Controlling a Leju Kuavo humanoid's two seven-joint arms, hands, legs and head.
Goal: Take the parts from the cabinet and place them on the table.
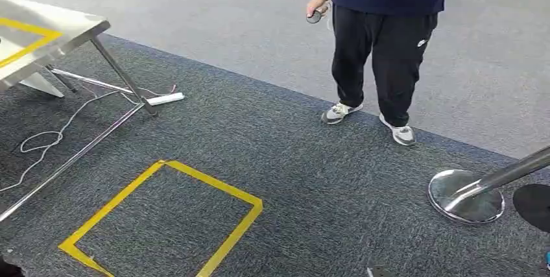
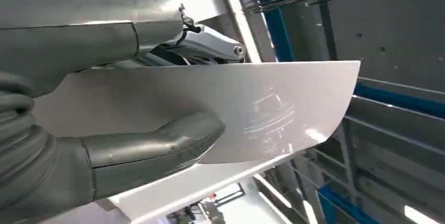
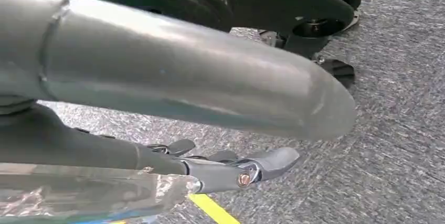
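The left hand (image 2: 113,103) holds a flat white part (image 2: 273,111). Its thick grey thumb (image 2: 152,145) lies across one face of the part and its darker fingers (image 2: 210,45) press on the other face, so the part is pinched tight between them. The part sticks out past the hand, up in the air, with blue and grey beams behind it. The right hand (image 3: 173,114) hangs low over the carpet. Its big thumb (image 3: 199,77) points straight out and its fingers (image 3: 252,169) lie long and straight under it. Something clear and shiny (image 3: 94,192) sits by those fingers, but I cannot tell if the hand holds it or not. In the head view, a shiny metal table (image 1: 58,30) with yellow tape on top stands at the left. A yellow tape square (image 1: 165,218) is on the dark carpet (image 1: 311,160). A white power strip (image 1: 165,99) and its cord lie by the table leg. A person (image 1: 382,43) in dark clothes stands on the dark carpet, holding a small thing. A round metal base (image 1: 464,196) sits at the right.
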